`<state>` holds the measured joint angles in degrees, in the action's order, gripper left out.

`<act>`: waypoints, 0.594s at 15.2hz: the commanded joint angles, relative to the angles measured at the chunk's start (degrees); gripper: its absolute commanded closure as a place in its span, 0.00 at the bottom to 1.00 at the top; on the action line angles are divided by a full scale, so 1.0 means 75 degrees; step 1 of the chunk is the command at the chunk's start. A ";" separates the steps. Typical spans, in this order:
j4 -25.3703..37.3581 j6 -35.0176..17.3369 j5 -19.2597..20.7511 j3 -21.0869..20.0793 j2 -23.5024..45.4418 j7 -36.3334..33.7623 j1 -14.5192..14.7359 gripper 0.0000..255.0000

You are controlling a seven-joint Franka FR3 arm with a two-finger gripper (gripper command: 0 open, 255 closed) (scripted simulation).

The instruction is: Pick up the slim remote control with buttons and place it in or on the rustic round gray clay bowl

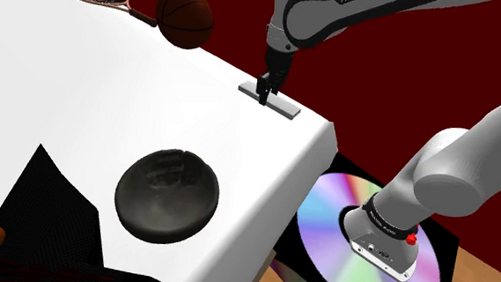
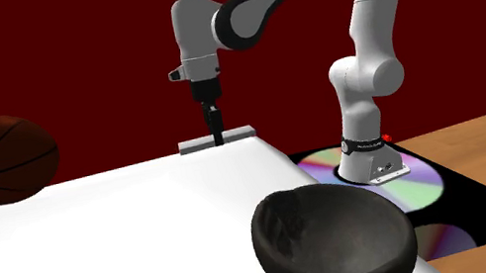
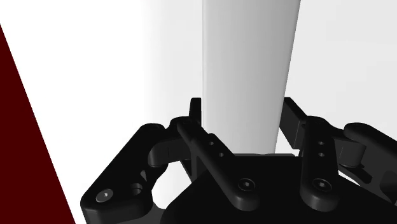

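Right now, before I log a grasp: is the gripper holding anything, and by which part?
The gripper clasps the pale grey remote across its narrow width, about mid-length, one finger on each long side.

Remote [image 1: 284,107] on table [image 1: 84,92] corner, bowl [image 1: 166,196] well apart.

Far end of remote [image 3: 251,63] beyond wrist-view edge.

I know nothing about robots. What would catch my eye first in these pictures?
The rainbow-shiny disc under the arm's base, at the shoulder view's lower right, stands out first. Next comes the black pincer, clasping a flat grey remote at the white table's edge. A dark round bowl sits nearer the camera, and a basketball sits at the far side.
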<state>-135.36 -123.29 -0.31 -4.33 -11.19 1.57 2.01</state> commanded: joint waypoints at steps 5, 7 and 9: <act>0.0392 0.0673 -0.0017 0.0016 -0.0282 0.0027 -0.0002 1.00; 0.0533 0.0886 -0.0021 0.0020 -0.0354 0.0032 -0.0001 1.00; 0.0680 0.1098 -0.0024 0.0024 -0.0418 0.0037 -0.0002 1.00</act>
<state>-131.11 -116.19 -0.49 -4.19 -14.04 1.80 2.01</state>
